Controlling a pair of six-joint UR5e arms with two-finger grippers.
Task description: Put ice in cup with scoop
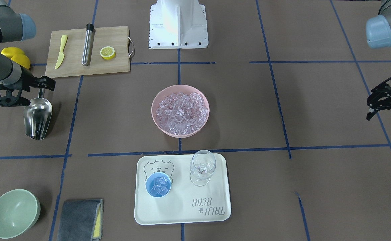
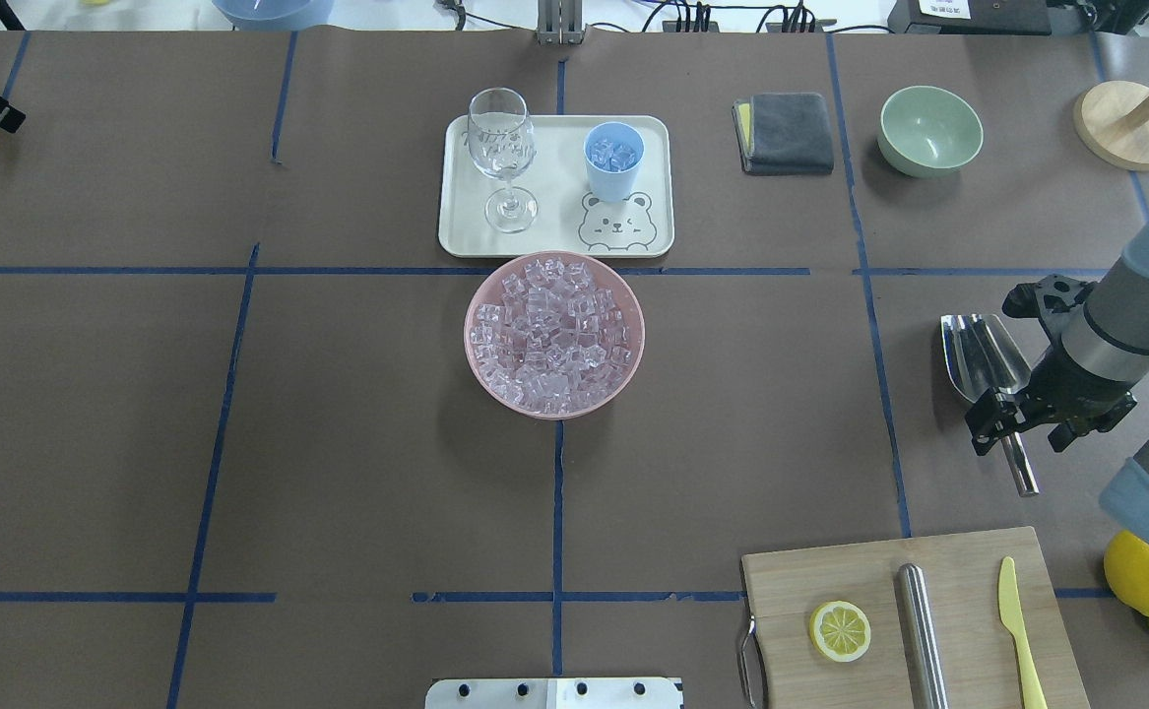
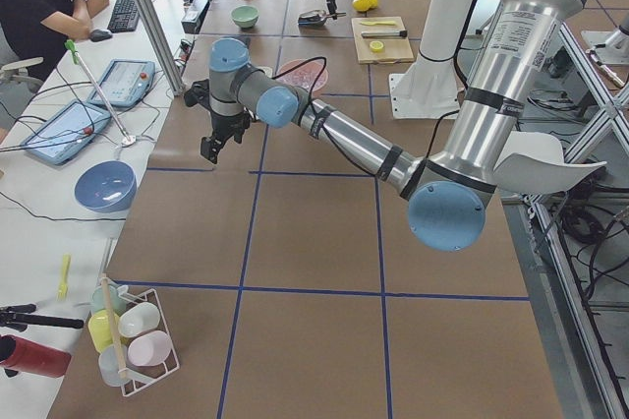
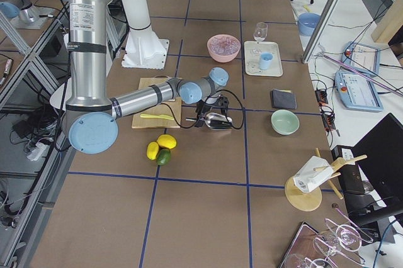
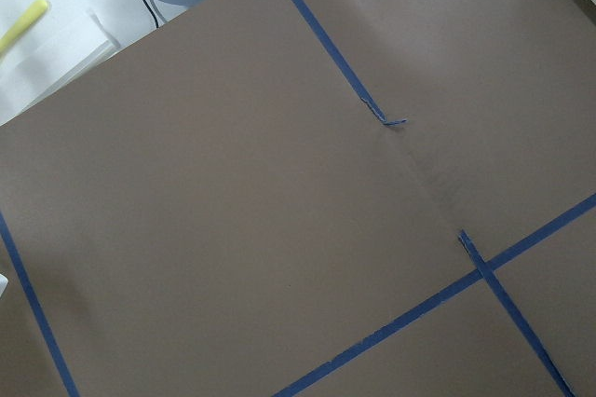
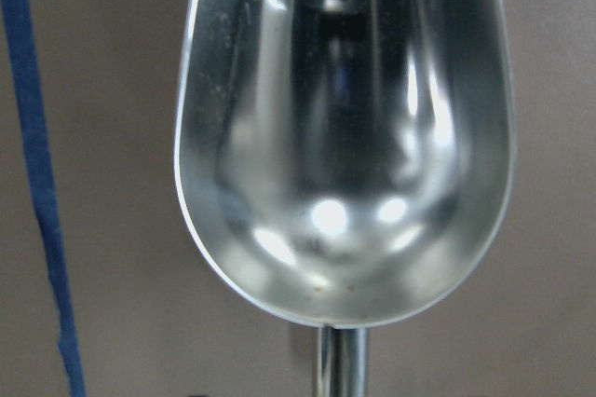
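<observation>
The small clear glassy ice cubes [image 2: 554,335] mostly fill the round pink bowl [image 2: 480,369] at the middle of the brown paper-covered worktop [image 2: 338,443]; I see a few more cubes inside the small light-blue handleless cup [image 2: 613,161]. The cup stands on the cream rectangular tray with a bear drawing [image 2: 554,231], beside a clear stemmed wine glass [image 2: 502,158], just beyond the bowl from the robot. The shiny stainless-steel scoop [image 2: 976,356] is well apart from bowl and cup, on the robot's right, its trough empty (the wrist view shows only reflections). The right gripper [image 2: 1012,418] has its fingers opening at the scoop's thin handle. The left gripper [image 1: 374,108] hangs over bare worktop far to the other side, fingers apart and holding nothing. Near the scoop lies a wooden cutting board [image 2: 830,576] carrying a halved lemon [image 2: 840,630], a steel cylinder [image 2: 922,630] and a yellow knife [image 2: 1019,630].
</observation>
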